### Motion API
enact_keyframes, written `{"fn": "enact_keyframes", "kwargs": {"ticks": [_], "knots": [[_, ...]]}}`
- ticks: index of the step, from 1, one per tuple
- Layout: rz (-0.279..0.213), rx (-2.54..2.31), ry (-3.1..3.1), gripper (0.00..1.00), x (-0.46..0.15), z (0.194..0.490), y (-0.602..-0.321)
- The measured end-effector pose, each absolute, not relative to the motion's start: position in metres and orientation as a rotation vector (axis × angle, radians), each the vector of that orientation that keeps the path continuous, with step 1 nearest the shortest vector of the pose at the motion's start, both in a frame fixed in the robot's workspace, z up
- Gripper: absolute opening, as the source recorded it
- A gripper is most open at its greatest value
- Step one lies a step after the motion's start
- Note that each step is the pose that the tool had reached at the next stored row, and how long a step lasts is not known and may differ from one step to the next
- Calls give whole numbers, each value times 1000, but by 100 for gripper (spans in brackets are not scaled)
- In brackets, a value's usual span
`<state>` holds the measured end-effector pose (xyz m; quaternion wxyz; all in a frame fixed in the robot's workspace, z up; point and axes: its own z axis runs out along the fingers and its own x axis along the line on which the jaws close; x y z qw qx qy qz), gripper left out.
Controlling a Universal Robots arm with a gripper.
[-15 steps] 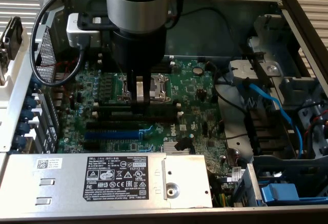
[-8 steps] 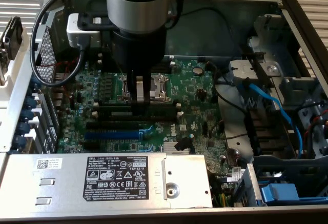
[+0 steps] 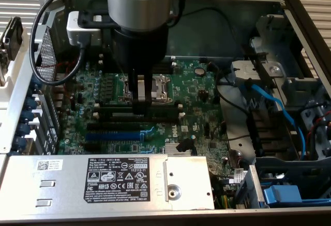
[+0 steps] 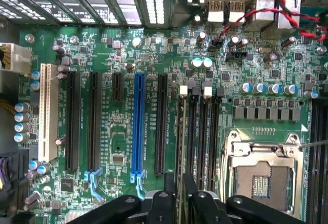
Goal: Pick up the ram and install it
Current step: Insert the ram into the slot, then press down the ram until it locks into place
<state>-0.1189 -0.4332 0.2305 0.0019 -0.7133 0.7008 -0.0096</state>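
On the exterior view's left, I see a black cable (image 3: 39,45) that loops down beside the metal wall of the computer case (image 3: 15,112). Below it lies a silver box (image 3: 67,184) with a black label. Next comes the green board (image 3: 194,89), with a long blue slot (image 3: 111,134) on it.

In the middle, my arm comes straight down. The gripper (image 3: 141,102) hangs right over the long black slots (image 3: 160,113), with its tips just above them or touching them; I cannot tell which. Behind the fingers sits the square metal chip socket (image 3: 155,86). Further right I see a small round battery (image 3: 199,72). Then a light blue cable (image 3: 274,102) runs down across the grey metal parts on the exterior view's right.

In the wrist view I see a white slot (image 4: 47,111), then the blue slot (image 4: 138,126), then the black slots (image 4: 202,131), then the chip socket (image 4: 261,178). Red and black wires (image 4: 246,16) cross one corner of the board. The gripper (image 4: 178,198) has its black fingers (image 4: 165,201) a little apart, with a thin gap between them. The gap lines up with the nearest black slot.

I see nothing held between the fingers. I can see where the ram is. It stands on its edge in that slot.
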Motion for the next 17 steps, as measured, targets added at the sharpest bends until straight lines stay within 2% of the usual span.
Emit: {"fn": "enact_keyframes", "kwargs": {"ticks": [9, 17], "knots": [[-31, -2238, 2199, 21, -119, 245, -433], [-31, -2238, 2199, 21, -119, 245, -433]]}}
